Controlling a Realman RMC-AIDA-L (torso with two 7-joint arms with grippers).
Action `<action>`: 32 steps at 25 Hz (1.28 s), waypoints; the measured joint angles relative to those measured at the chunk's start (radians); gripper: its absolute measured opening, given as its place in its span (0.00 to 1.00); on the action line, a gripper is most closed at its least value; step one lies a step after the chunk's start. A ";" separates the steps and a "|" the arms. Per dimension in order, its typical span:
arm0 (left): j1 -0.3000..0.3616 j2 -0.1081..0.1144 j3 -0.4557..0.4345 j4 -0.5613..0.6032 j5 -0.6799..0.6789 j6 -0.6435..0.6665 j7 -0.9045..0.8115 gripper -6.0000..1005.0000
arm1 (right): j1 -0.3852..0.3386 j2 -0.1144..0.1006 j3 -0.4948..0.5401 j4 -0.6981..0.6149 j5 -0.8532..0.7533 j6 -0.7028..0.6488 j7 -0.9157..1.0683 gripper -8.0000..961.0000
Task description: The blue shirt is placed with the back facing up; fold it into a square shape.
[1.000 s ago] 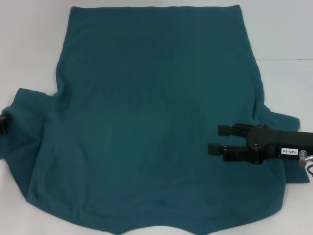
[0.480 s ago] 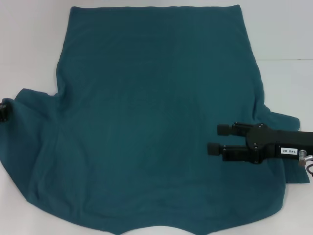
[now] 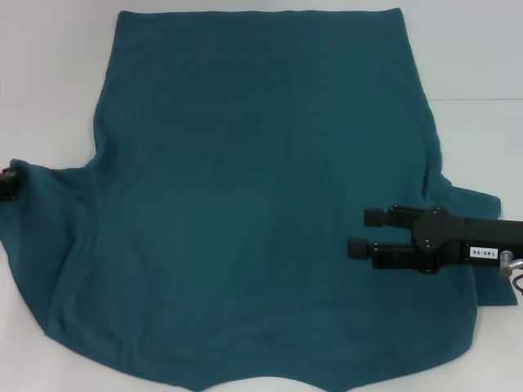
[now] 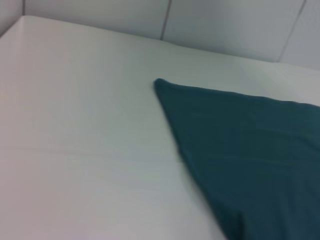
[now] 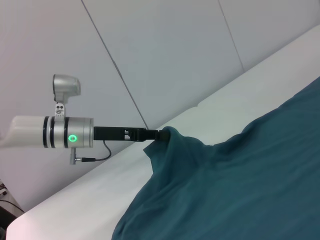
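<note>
Head view shows the blue shirt (image 3: 261, 204) spread nearly flat on the white counter (image 3: 49, 82), plain back up; no fold is complete, so you have almost the whole task left. The left end effector (image 3: 10, 186) sits at the shirt's left sleeve, and the right wrist view shows it clamped on that sleeve, lifting it. The right end effector (image 3: 364, 232) hovers over the shirt's right side, fingers wide open, empty.

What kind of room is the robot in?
Probably a robot test lab: a plain white table, bare white panel walls, and only a large dark teal-blue fabric shirt laid out for folding.
</note>
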 joint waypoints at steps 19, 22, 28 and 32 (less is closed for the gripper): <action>0.003 -0.015 0.021 0.127 -0.002 0.343 -0.155 0.02 | 0.009 -0.001 0.002 0.000 0.001 0.006 -0.005 0.93; -0.001 -0.018 0.042 0.125 -0.006 0.344 -0.165 0.02 | 0.009 -0.001 0.002 0.000 0.002 0.007 -0.006 0.93; -0.024 -0.041 0.101 0.120 -0.008 0.345 -0.178 0.02 | 0.009 -0.002 0.011 0.000 0.002 0.010 -0.006 0.93; -0.030 -0.043 0.147 0.111 -0.010 0.333 -0.198 0.02 | 0.009 -0.002 0.018 0.000 0.002 0.010 -0.006 0.93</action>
